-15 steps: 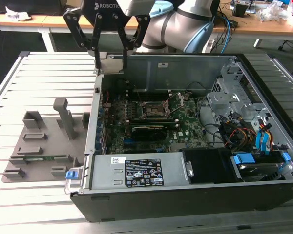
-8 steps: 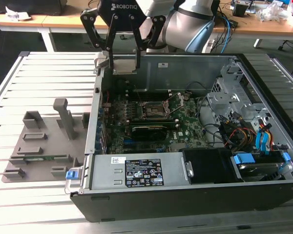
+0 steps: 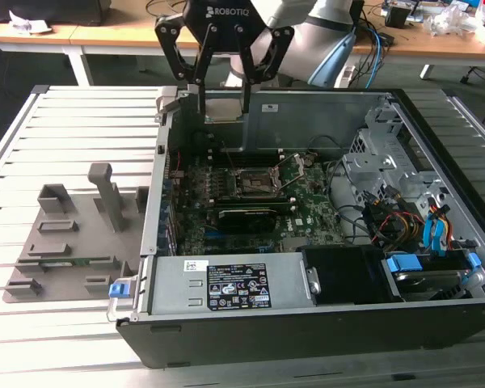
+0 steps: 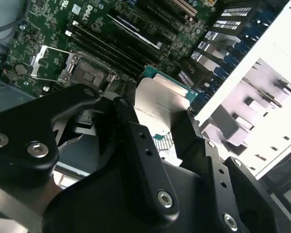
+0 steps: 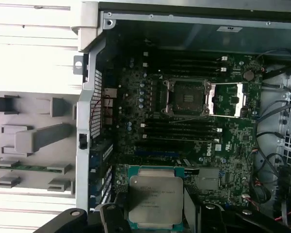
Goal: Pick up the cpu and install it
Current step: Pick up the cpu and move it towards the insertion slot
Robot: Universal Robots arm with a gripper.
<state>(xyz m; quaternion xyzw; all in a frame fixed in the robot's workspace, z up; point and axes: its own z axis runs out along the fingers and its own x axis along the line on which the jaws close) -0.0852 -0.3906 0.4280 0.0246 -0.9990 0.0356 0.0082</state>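
One gripper (image 3: pixel 223 115) clenched on the cpu (image 3: pixel 224 108), chip held level in the air above the open computer case (image 3: pixel 307 335), near its far wall in the exterior view, CPU socket (image 5: pixel 186 97) below with cover plate (image 5: pixel 228 99) swung open, motherboard (image 3: pixel 311 212) exposed.

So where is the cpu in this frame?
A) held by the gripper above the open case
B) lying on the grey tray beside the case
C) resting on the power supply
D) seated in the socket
A: the gripper clamps the cpu above the case, and the socket stands open and empty.
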